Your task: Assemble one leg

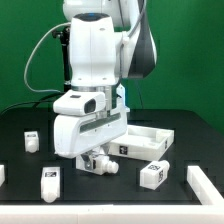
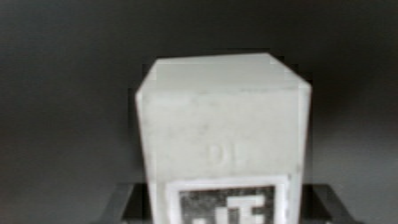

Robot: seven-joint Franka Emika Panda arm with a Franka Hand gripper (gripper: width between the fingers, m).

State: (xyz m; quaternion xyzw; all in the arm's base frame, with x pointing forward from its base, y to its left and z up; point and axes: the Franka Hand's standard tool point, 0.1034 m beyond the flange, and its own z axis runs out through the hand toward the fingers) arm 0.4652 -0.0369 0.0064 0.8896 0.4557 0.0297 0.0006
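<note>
The pincer [image 1: 97, 160] is closed on a leg [image 2: 222, 110]. In the wrist view the leg fills about a third of the picture. It is a white block with its tag at the end nearest the camera. The pincer holds it by that tagged end, so the plain end points away.

In the exterior view the pincer hangs low over the black counter [image 1: 100, 205], near the middle. The leg in it is just beside the panel [image 1: 150, 133], on the exterior view's left of the panel's near corner. I cannot tell if the leg touches the counter.

Three other legs lie loose. One [image 1: 32, 141] is far off on the exterior view's left. One [image 1: 50, 181] is near the front. One [image 1: 152, 174] is in front of the panel.

I think the job now is to carry this leg to the panel and fit it in a corner.

To do that well:
- Keep a tight hold so the leg does not slip or turn.
- Lift it high enough to clear the panel's raised rim.
- Keep it straight, not tilted.
- Line it up over the corner spot first, then go down slowly.
- Do not push the panel sideways, or the spot will move.
- Stay clear of the loose leg in front of the panel.
</note>
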